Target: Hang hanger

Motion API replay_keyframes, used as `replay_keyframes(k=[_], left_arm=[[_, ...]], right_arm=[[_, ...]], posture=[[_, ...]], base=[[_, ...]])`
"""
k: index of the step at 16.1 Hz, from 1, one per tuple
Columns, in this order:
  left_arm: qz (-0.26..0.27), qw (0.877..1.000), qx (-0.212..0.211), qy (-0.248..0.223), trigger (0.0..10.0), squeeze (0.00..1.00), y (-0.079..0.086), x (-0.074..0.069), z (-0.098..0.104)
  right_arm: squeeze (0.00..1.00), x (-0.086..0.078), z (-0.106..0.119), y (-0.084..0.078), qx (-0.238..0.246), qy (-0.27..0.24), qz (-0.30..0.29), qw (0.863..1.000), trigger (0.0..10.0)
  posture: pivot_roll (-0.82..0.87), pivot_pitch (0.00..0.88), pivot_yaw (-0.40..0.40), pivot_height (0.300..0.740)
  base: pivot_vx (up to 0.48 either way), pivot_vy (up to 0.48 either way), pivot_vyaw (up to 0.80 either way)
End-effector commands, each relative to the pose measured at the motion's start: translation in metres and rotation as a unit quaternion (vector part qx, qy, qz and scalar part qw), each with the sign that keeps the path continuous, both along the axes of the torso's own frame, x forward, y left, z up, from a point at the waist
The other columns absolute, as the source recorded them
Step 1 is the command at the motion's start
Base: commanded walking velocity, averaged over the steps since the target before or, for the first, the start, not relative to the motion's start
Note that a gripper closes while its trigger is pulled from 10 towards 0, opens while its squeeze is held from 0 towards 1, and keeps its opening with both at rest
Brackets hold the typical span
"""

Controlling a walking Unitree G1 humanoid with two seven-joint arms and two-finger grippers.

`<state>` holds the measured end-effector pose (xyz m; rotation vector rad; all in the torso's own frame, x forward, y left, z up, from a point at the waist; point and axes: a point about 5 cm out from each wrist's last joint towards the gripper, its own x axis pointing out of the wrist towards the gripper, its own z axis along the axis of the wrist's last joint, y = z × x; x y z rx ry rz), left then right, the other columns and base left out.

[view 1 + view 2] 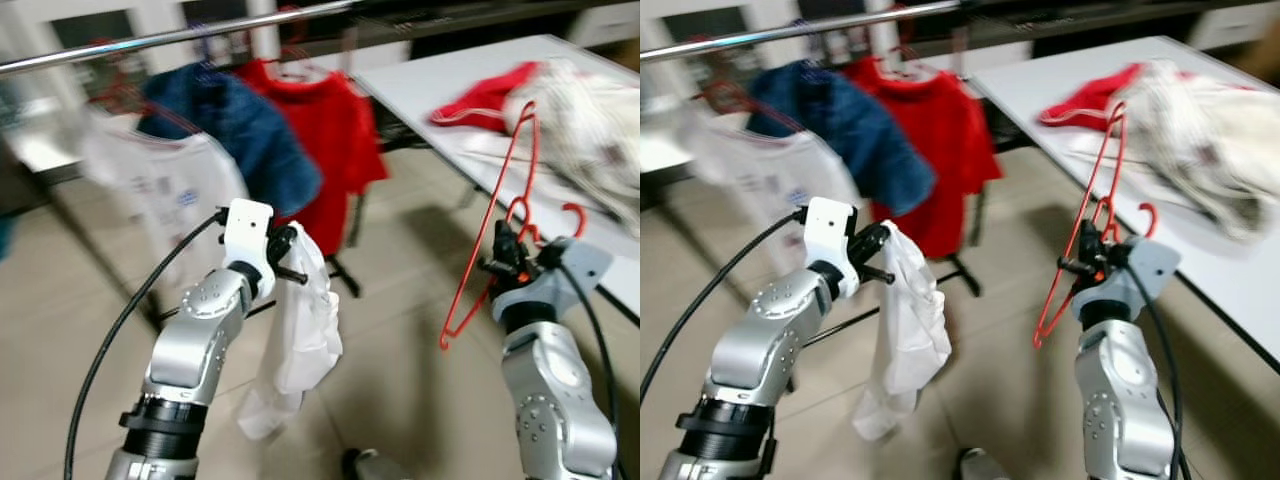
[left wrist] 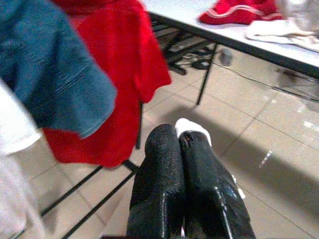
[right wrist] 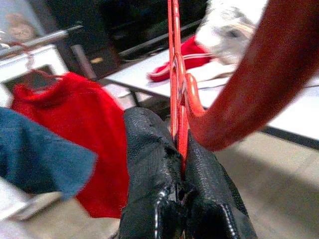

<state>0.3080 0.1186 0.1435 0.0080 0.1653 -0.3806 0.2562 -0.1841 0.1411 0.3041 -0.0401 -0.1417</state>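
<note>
Two grippers clamped — right gripper [image 1: 503, 262] red hanger [image 1: 487, 235], left gripper [image 1: 291, 258] white garment [image 1: 300, 335].

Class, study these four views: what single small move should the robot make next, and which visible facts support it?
Probably turn away from the rail towards the table, still holding the red hanger and the white garment apart. The right gripper is shut on the bare hanger, the left gripper is shut on the cloth, and the rail already carries clothes.

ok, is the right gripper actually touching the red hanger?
Touching. The right wrist view shows the right gripper with both black fingers pressed against the red hanger, its wire pinched between them with no gap.
</note>
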Motion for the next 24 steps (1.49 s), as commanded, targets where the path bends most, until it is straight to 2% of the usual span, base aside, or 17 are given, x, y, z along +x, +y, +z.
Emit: replay_keyframes(k=[1,3,5,10,16,19,24], left_arm=[[0.002,1.000,0.006,-0.022,10.0,0.00,0.002,-0.002,0.008],[0.008,1.000,0.009,-0.024,10.0,0.00,0.009,-0.006,0.009],[0.008,1.000,0.004,-0.027,10.0,0.00,0.011,-0.009,0.011],[-0.009,0.999,-0.017,-0.026,10.0,0.00,0.001,-0.007,0.012],[-0.030,0.999,0.000,-0.029,10.0,0.00,-0.002,-0.003,0.012],[-0.038,0.999,0.005,-0.027,10.0,0.00,-0.003,-0.003,0.011],[-0.046,0.998,0.017,-0.030,10.0,0.00,-0.002,-0.002,0.011]], right_arm=[[0.00,0.002,-0.004,0.008,0.017,0.005,0.014,1.000,10.0],[0.00,0.004,-0.006,0.017,0.049,-0.001,0.029,0.998,10.0],[0.00,0.004,-0.007,0.017,0.058,-0.003,0.029,0.998,10.0],[0.00,-0.003,-0.007,0.005,0.052,-0.005,0.001,0.999,10.0],[0.00,-0.005,-0.013,0.002,0.023,0.030,-0.010,0.999,10.0],[0.00,-0.009,-0.019,0.000,0.036,0.052,-0.020,0.998,10.0],[0.00,-0.012,-0.021,-0.004,0.035,0.057,-0.034,0.997,10.0]], posture=[[-0.18,0.000,0.021,0.719],[-0.15,0.000,0.009,0.719],[-0.14,0.000,0.007,0.719],[-0.18,0.000,0.026,0.719],[-0.19,0.000,0.051,0.719],[-0.19,0.000,0.053,0.719],[-0.19,0.000,0.058,0.719]], base=[[0.000,0.000,-0.80],[0.000,0.000,-0.80],[0.000,0.000,-0.80],[0.000,0.000,-0.80],[0.000,0.000,-0.80],[0.000,0.189,-0.31],[0.000,0.360,0.00]])
